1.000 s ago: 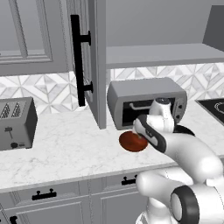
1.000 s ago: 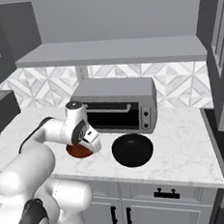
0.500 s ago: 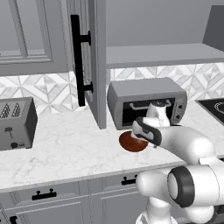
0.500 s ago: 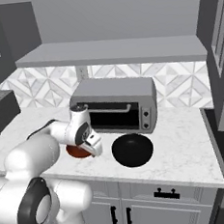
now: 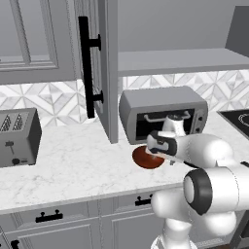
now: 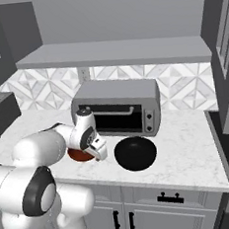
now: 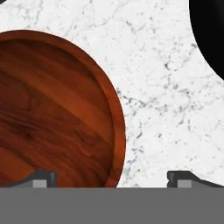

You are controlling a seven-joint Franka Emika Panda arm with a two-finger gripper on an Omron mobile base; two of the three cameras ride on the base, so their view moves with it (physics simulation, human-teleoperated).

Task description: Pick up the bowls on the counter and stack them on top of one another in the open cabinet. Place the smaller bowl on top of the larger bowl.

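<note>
Claw (image 7: 111, 177) hangs low over the bench (image 7: 162, 100), jaws spread wide w/ nothing between them. In the hand view one fingertip (image 7: 41, 177) sits over the inside of the smaller bowl (image 7: 52, 113), the other over bare marble just past its rim, so the rim lies between the tips. Can't tell from these views whether the tips are down at rim level yet; prob. a little above.

Smaller bowl (image 5: 146, 158) rests on the bench in front of the toaster oven (image 5: 163, 114), near the front edge. Larger bowl (image 6: 135, 153) sits beside it, apart, not touching, also in front of the oven. Open cabinet shelf (image 6: 115, 53) is above the oven, nothing on it; door (image 5: 99, 68) swung out w/ its black bar handle. Toaster (image 5: 17, 136) stands well off to the side.

Handling, my guess: brown bowl looks like glossy wood, stiff, light, won't deform. Slick finish + sloped wall means a pinch could slip upward, so take it at the rim, one finger inside, one outside, seated deep before closing. Black bowl likely similar, a bit wider; same rim pinch. Since the black one goes underneath, it ought to reach the shelf first.
</note>
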